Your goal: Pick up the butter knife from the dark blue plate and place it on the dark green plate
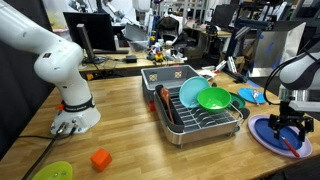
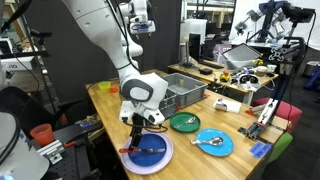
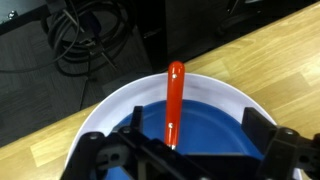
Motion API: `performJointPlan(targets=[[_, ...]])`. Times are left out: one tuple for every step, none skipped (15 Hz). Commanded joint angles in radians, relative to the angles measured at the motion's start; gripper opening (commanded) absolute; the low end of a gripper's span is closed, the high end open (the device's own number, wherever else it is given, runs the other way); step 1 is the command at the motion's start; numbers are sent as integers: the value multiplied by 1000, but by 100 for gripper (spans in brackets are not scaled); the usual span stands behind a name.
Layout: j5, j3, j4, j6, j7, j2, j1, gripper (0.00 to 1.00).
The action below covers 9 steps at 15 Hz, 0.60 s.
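Observation:
The red-orange butter knife [image 3: 173, 100] lies on the dark blue plate [image 3: 225, 92], its handle reaching over the pale rim. My gripper [image 3: 195, 120] is open just above the plate, one finger on each side of the knife, not touching it. In both exterior views the gripper [image 1: 290, 122] [image 2: 138, 130] hangs over the blue plate [image 1: 268, 137] [image 2: 158, 160], with the knife [image 1: 291, 144] [image 2: 146, 151] under it. The dark green plate [image 2: 184, 122] sits beside the blue plate; in an exterior view it [image 1: 213, 98] shows at the wire rack.
A teal dish [image 2: 213, 142] holding a spoon lies beyond the green plate and also shows in an exterior view [image 1: 192, 92]. A wire rack [image 1: 200, 122] and a grey bin [image 2: 186, 92] stand mid-table. An orange cube [image 1: 100, 158] and a yellow-green plate [image 1: 52, 171] lie near the robot base.

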Motion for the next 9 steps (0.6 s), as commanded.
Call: performJointPlan(targets=[[23,-21,56,-1,-27,71,11,100],[35,-13,64,-7,-42,79,1,100],[45,-10,70,-10,-49,86,-5,100],[54,-8,79,-15,-55,95,-9,100],[60,-7,88,-20,-57,104,-11,100],[61,-10,99,-24,-57,118,-12,100],[60,-11,110,-29,-58,130,-15,100],[59,-13,118,-33,-56,141,-17,100],[58,-14,126,-34,-54,152,-20,100]])
